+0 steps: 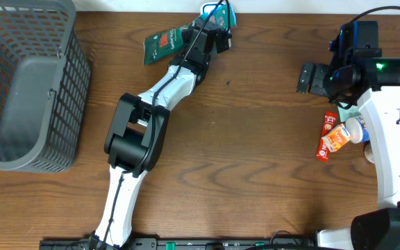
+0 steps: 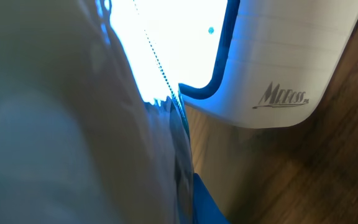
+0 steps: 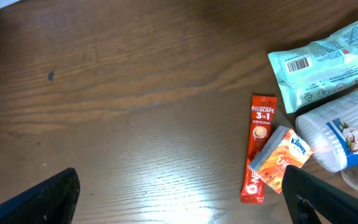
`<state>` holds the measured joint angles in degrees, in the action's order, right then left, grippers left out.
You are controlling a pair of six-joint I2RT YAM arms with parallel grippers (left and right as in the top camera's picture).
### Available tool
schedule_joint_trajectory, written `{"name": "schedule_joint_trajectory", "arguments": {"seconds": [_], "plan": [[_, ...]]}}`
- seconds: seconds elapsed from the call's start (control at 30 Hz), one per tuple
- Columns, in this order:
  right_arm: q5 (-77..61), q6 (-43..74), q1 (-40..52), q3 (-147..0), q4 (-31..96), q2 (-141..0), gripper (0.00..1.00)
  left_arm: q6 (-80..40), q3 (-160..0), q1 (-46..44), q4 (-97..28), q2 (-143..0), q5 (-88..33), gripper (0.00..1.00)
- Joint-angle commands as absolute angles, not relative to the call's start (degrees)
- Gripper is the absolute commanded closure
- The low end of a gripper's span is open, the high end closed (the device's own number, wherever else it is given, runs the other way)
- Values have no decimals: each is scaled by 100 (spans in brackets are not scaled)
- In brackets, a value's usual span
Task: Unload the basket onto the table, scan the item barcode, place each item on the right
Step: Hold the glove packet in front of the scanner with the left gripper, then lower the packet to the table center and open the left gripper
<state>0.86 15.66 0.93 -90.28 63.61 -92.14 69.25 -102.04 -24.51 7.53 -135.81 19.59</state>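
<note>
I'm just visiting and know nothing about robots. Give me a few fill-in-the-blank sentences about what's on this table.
The gray ___ stands at the left end of the table. The red Nescafé sachet touches an ___ Kleenex pack. The teal packet shows a printed ___. The right gripper has its jaws ___.
Missing words: basket; orange; barcode; open.

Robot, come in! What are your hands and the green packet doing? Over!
Left gripper shut on green packet, at the scanner window. Right gripper open, empty, above the table. Nothing seen blocking the scanner.
</note>
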Motion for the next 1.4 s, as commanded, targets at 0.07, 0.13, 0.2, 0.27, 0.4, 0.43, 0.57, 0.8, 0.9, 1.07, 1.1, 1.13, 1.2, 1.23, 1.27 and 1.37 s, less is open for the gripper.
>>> {"name": "schedule_joint_trajectory", "arguments": {"seconds": [0.07,0.13,0.2,0.27,0.4,0.43,0.57,0.8,0.9,1.07,1.1,1.13,1.2,1.23,1.27,1.37], "plan": [[104,1494,84,-9107,6370,-9216,1,6873,-10256,-2412,626,-13568,1793,93],[104,1492,84,-9107,6370,-9216,1,6873,-10256,-2412,607,-13568,1802,93],[104,1494,84,-9107,6370,-9216,1,6873,-10256,-2405,613,-13568,1802,93],[104,1492,84,-9107,6370,-9216,1,6873,-10256,-2405,637,-13568,1809,93],[104,1494,84,-9107,6370,-9216,1,6873,-10263,-2408,707,-13544,2032,93],[104,1492,84,-9107,6372,-9216,1,6873,-10263,-2408,720,-13517,2102,93],[104,1494,84,-9107,6370,-9216,1,6871,-10263,-2434,851,-13260,2550,93],[104,1494,84,-9107,6370,-9216,1,5374,-10263,-2622,436,-12359,2768,93],[104,1494,84,-9107,6372,-9216,1,4292,-10263,-2727,-373,-11810,2340,93],[104,1494,84,-9107,6370,-9216,1,2082,-10263,-2821,-2200,-10862,716,92],[104,1494,84,-9107,6370,-9216,1,1570,-10263,-2821,-2510,-10731,357,92],[104,1494,84,-9107,6372,-9216,1,1048,-10263,-2821,-2856,-10597,-104,92],[104,1492,84,-9107,6370,-9216,1,233,-10263,-2823,-3498,-10433,-1267,92],[104,1494,84,-9107,6372,-9216,1,80,-10263,-2825,-3669,-10425,-1752,92],[104,1494,84,-9107,6370,-9216,1,-36,-10261,-2836,-3798,-10429,-2169,83],[104,1494,84,-9107,6370,-9216,1,-215,-10162,-2904,-4095,-10503,-2797,73]]}}
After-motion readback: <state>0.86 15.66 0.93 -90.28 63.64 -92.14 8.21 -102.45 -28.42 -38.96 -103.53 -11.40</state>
